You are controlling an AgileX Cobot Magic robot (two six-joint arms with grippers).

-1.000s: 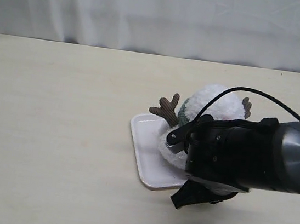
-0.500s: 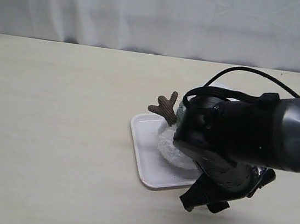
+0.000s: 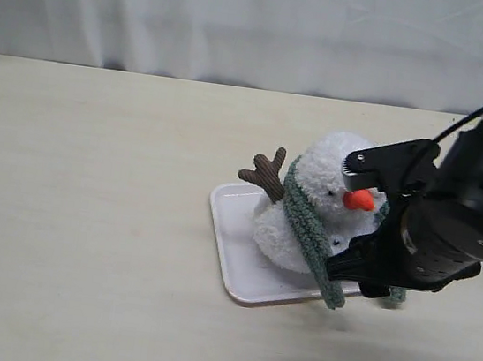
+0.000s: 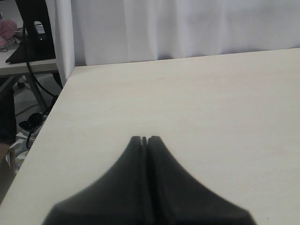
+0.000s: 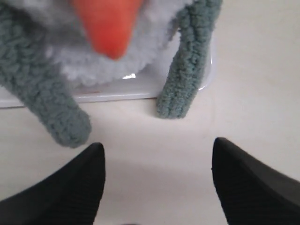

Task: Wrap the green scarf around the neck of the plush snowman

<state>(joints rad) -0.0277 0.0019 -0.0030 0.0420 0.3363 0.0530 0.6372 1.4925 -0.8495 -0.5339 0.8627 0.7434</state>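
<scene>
The plush snowman (image 3: 327, 170) stands on a white tray (image 3: 235, 264), with its orange nose (image 3: 359, 199) facing my right arm (image 3: 450, 217). The green scarf (image 3: 307, 225) lies round its neck, and one end hangs down past the tray's front edge. In the right wrist view both scarf ends (image 5: 70, 124) (image 5: 185, 89) dangle just beyond my right gripper (image 5: 157, 146). That gripper is open and holds nothing. The nose (image 5: 110, 28) is close above them. My left gripper (image 4: 145, 138) is shut and empty over bare table, far from the snowman.
A white curtain (image 3: 262, 23) hangs behind the pale wooden table (image 3: 86, 213). The left wrist view shows the table's edge (image 4: 51, 108), with a dark stand and cables (image 4: 33, 33) on the floor past it.
My right arm has pulled back to the right off the snowman, uncovering its face and the scarf hanging round its neck.
</scene>
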